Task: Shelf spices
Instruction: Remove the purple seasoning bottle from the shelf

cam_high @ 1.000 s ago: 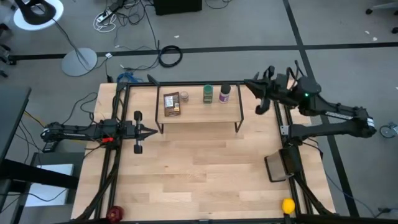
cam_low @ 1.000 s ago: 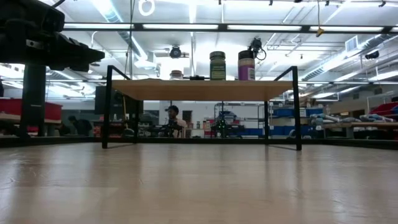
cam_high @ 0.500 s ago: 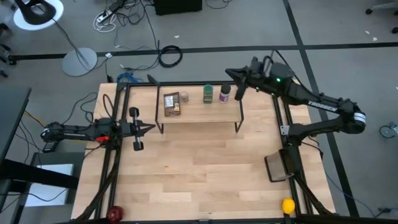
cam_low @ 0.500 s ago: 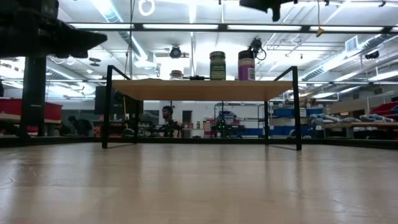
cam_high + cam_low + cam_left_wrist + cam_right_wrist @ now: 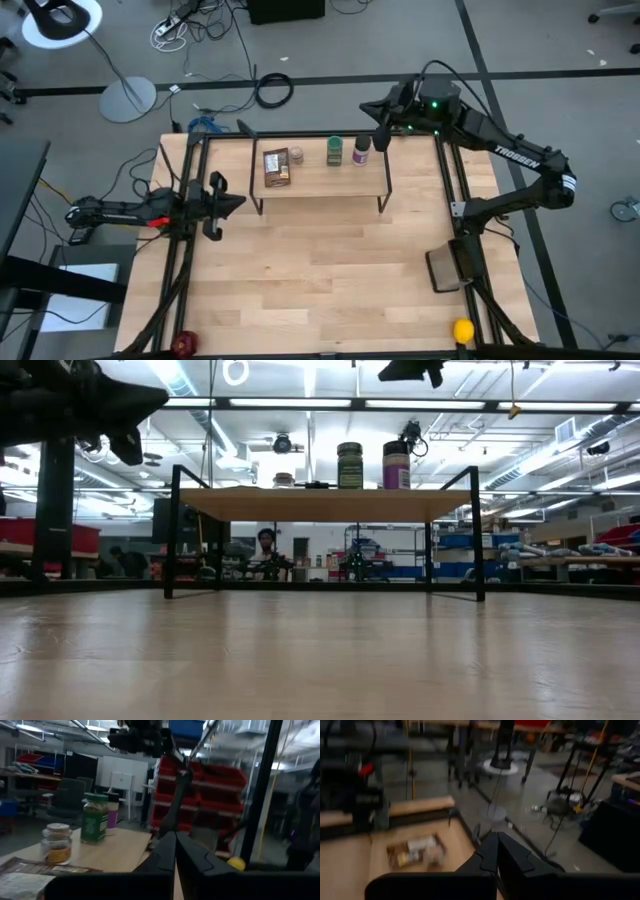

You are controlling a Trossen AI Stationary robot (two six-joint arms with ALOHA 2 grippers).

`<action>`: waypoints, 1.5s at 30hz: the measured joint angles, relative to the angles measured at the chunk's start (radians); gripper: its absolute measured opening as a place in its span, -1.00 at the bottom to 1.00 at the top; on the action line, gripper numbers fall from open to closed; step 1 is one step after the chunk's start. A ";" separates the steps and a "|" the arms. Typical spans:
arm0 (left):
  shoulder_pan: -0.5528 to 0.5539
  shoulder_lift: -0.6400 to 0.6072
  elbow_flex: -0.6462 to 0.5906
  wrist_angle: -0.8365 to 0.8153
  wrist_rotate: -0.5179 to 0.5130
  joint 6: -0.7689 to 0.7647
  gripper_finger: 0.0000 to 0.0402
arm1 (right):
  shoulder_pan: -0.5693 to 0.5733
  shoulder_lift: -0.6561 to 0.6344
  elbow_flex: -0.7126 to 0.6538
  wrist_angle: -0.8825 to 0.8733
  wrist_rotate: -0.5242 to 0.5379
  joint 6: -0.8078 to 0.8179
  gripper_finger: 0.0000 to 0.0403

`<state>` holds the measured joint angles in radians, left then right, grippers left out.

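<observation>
The shelf (image 5: 320, 180) stands at the table's far middle on thin black legs. On its wooden top lie the brown-orange packet (image 5: 277, 166), the green-lidded jar (image 5: 334, 151) and the purple-labelled jar (image 5: 361, 151). The left wrist view also shows the tiny pale-capped jar (image 5: 57, 842) beside the packet (image 5: 30, 872). My left gripper (image 5: 235, 200) is shut and empty, left of the shelf, pointing at it. My right gripper (image 5: 375, 125) is shut and empty, high over the shelf's far right end; it also shows in the low view (image 5: 410, 370).
A yellow ball (image 5: 463, 330) lies at the table's near right corner and a dark flat pad (image 5: 450, 268) at the right edge. A small red thing (image 5: 185, 345) sits at the near left. Black frame rails run along both sides. A person (image 5: 265, 545) sits far behind the table.
My right gripper has swung from beside the shelf's right end toward the table's left and far edge and now stands over the shelf's far right corner. My left gripper has risen a little and has rolled slightly. The spices have stayed put.
</observation>
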<state>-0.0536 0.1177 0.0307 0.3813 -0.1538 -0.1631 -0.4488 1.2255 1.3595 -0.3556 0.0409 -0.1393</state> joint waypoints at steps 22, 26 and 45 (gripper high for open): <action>0.000 0.000 0.000 0.306 -0.057 -0.029 -0.92 | 0.017 0.079 0.108 -0.298 0.015 -0.161 0.37; -0.001 0.000 0.000 0.308 -0.007 -0.044 -0.92 | 0.017 0.092 0.108 -0.304 0.015 -0.166 0.42; -0.001 0.104 0.000 0.301 -0.083 -0.057 -0.92 | -0.004 0.157 0.107 -0.441 -0.012 -0.086 0.51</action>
<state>-0.0544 0.2220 0.0310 0.6822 -0.2370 -0.2203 -0.4532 1.3824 1.4662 -0.7962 0.0292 -0.2257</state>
